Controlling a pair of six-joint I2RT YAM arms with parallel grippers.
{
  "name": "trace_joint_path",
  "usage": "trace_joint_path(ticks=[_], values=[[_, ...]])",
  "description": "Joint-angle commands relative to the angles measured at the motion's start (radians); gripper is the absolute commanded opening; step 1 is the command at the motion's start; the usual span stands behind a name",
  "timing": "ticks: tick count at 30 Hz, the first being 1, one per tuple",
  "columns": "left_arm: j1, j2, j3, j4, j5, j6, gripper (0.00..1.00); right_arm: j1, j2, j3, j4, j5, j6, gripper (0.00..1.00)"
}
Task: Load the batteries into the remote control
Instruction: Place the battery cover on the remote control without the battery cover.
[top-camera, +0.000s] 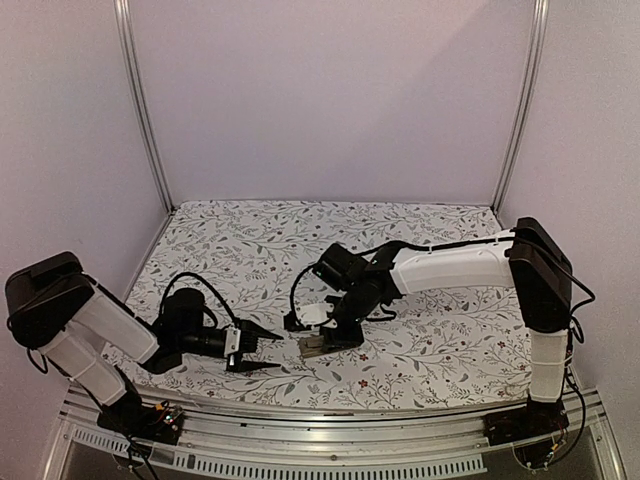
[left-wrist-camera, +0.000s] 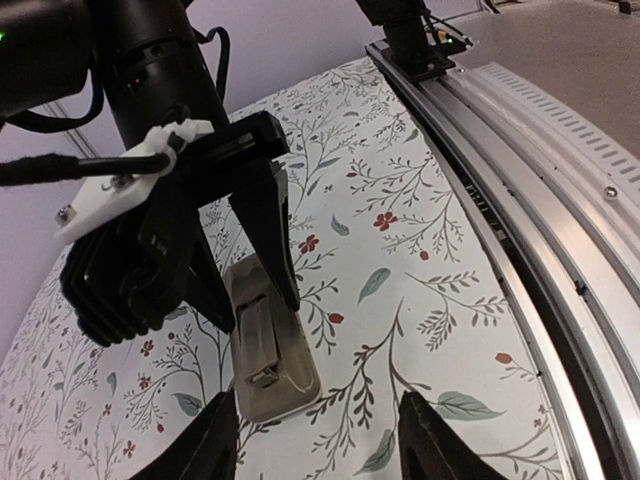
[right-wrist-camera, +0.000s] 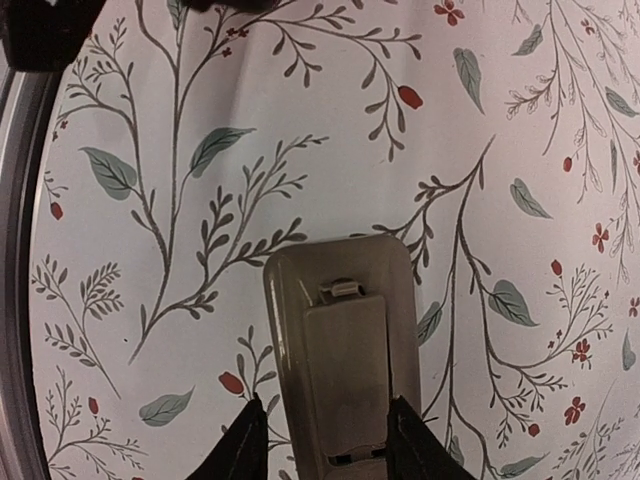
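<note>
The remote control (top-camera: 315, 345) lies back up on the flowered cloth near the front middle. Its greyish back (right-wrist-camera: 345, 330) shows a fitted battery cover (right-wrist-camera: 345, 375) with the latch at the far end. My right gripper (right-wrist-camera: 325, 432) comes down over it, one finger on each long side, open around the remote's near half. In the left wrist view its black fingers (left-wrist-camera: 268, 225) stand on both sides of the remote (left-wrist-camera: 272, 355). My left gripper (left-wrist-camera: 315, 425) is open and empty, low over the cloth just short of the remote's free end. No batteries are in view.
The aluminium rail (left-wrist-camera: 520, 150) runs along the table's front edge, close to the remote; it also shows in the top view (top-camera: 330, 420). Pale walls and two metal posts (top-camera: 145, 110) close the back and sides.
</note>
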Motion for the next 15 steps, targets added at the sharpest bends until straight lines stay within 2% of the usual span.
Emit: trace_joint_path(ticks=[1, 5, 9, 11, 15], values=[[0.003, 0.034, 0.034, -0.014, -0.034, -0.015, 0.51, -0.008, -0.059, 0.018, -0.006, -0.035, 0.024, 0.46], [0.003, 0.071, 0.088, -0.001, -0.088, 0.004, 0.41, -0.082, -0.147, -0.035, 0.061, -0.164, 0.135, 0.55], [-0.006, 0.107, 0.111, -0.025, -0.039, 0.094, 0.4, -0.195, -0.253, -0.212, 0.194, -0.219, 0.356, 0.58], [-0.009, 0.138, 0.133, -0.032, -0.051, 0.097, 0.35, -0.222, -0.284, -0.295, 0.241, -0.238, 0.417, 0.6], [-0.009, 0.194, 0.175, -0.045, -0.061, 0.122, 0.34, -0.227, -0.317, -0.416, 0.352, -0.254, 0.409, 0.67]])
